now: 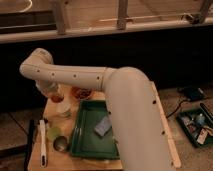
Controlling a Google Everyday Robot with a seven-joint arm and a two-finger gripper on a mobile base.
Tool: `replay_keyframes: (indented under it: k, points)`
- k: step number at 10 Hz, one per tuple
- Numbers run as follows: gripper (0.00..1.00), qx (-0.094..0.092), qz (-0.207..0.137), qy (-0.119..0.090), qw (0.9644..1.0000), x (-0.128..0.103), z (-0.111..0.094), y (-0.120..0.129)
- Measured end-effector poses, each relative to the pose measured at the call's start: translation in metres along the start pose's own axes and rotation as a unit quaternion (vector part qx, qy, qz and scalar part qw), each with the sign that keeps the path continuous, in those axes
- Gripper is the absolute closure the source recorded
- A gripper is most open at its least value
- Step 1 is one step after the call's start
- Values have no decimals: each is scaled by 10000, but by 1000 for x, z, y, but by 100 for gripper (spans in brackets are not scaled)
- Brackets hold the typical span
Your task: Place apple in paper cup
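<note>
Apple (57,98) is at the opening jaws of the gripper (54,94) just above the paper cup (63,109); right of the cup, a grey-blue block (102,126) is contained in the green tray (86,137).

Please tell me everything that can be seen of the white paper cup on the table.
The paper cup is small, short and cylindrical, white to cream, and looks like plain paper. It stands upright, mouth up, on the wooden table, just left of the green tray; whether the two touch cannot be told. The apple is outside the cup, just behind it and slightly to the left, at the gripper, which hangs over the table's far left corner.
</note>
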Motion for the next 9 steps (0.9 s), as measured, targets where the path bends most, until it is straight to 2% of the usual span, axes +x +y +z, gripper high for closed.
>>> replay_keyframes:
  k: [2, 7, 9]
  points:
    - [74, 18, -4, -11, 10000, 0, 1, 0]
    - [24, -2, 133, -82, 9999, -3, 4, 8]
    - [20, 1, 185, -109, 9998, -4, 5, 10]
